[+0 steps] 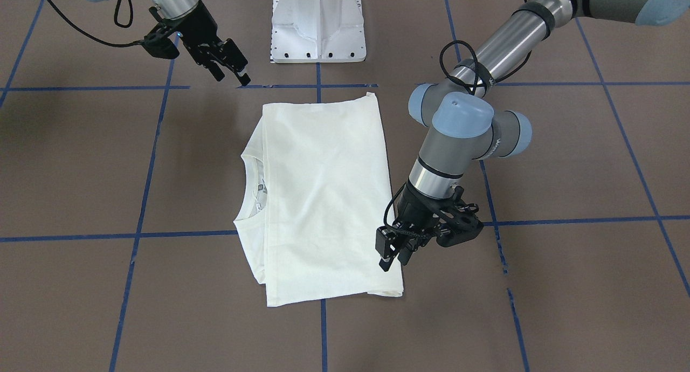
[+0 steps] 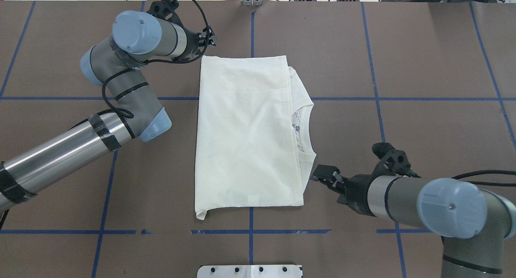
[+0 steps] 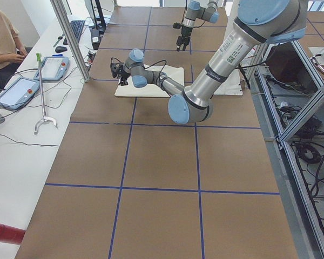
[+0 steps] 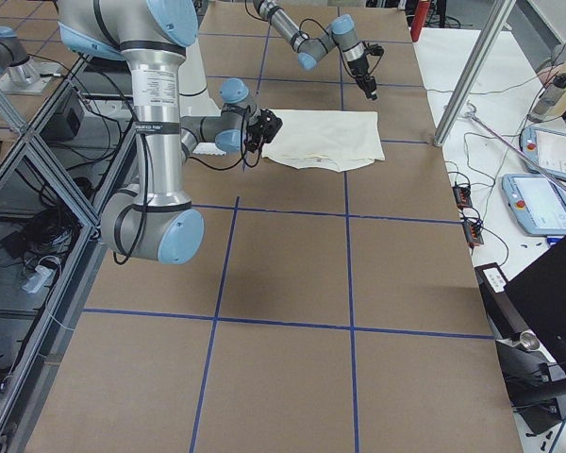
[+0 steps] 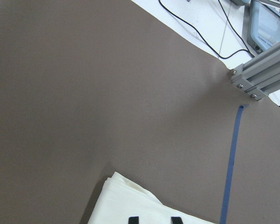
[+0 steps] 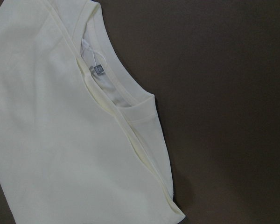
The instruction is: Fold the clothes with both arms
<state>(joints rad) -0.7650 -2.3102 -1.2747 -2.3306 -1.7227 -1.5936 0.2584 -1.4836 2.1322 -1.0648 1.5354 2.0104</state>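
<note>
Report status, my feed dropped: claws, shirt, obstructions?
Left claw open at T-shirt corner. Right claw open beside it. T-shirt folded flat, plain side up. No obstruction in view.

The T-shirt (image 2: 246, 129) is soft, matt cream cloth, faintly creased. The table (image 2: 423, 48) looks matt brown and paper-like, crossed by smooth blue tape (image 2: 423, 98). The left arm (image 2: 56, 157) is glossy brushed metal, and its joint caps (image 2: 135, 26) look like smooth matt plastic.
</note>
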